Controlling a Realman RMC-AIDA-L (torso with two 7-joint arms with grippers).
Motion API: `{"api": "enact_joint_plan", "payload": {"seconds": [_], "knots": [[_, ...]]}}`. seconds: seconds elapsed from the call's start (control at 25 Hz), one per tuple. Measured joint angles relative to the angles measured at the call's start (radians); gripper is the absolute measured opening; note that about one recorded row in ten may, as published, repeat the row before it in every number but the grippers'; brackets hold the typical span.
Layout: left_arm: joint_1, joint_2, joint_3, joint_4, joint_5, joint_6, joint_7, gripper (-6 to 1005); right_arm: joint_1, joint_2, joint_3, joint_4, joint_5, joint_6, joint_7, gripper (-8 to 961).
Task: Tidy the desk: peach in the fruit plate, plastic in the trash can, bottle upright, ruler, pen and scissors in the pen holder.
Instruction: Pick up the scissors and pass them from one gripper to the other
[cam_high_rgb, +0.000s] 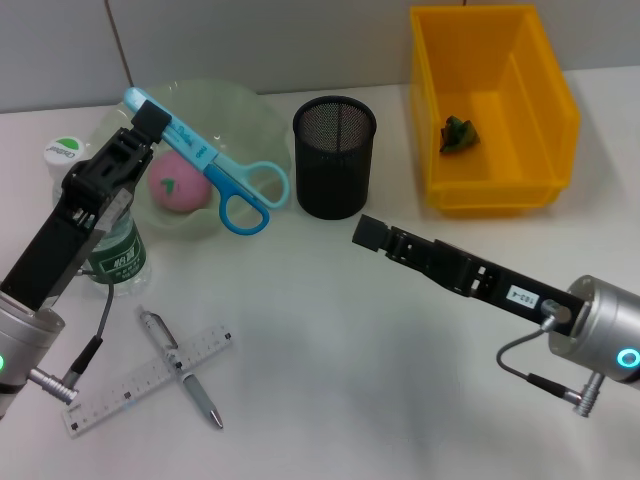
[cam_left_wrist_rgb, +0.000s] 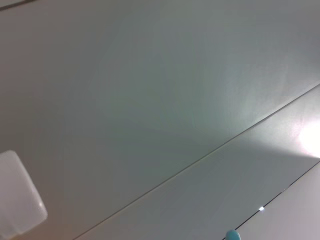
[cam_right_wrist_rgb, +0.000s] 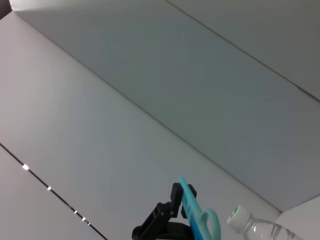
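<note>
Above the peach (cam_high_rgb: 178, 187), scissors (cam_high_rgb: 215, 170) (blue) in left gripper (cam_high_rgb: 150, 125), pen holder (cam_high_rgb: 334, 156) beside

bottle (cam_high_rgb: 118, 250): mostly behind left arm | peach (cam_high_rgb: 178, 184): possibly partly under scissors (cam_high_rgb: 215, 170)

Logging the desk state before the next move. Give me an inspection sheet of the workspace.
Surface: white desk.
Job's things: scissors lifted in the air, above the fruit plate; peach in the plate; bottle upright; ruler flat on the desk with the pen lying across it; mesh pen holder with nothing seen inside; green plastic in the yellow trash can.
Clutter: nothing seen.
Grippers: left gripper shut on the scissors' blade end; right gripper raised beside the pen holder, carrying nothing.
Cables: a short lead at each wrist.
Surroundings: grey wall behind.
</note>
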Motion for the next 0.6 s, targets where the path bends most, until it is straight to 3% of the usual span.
{"api": "enact_joint_plan", "payload": {"seconds": [0.6], "knots": [[-0.017, 0.0, -0.013, -0.042, 0.002, -0.004, 0.013, 94, 0.009, 0.025, 0.004, -0.082, 0.005, 0.097, 0.018, 557]]}}
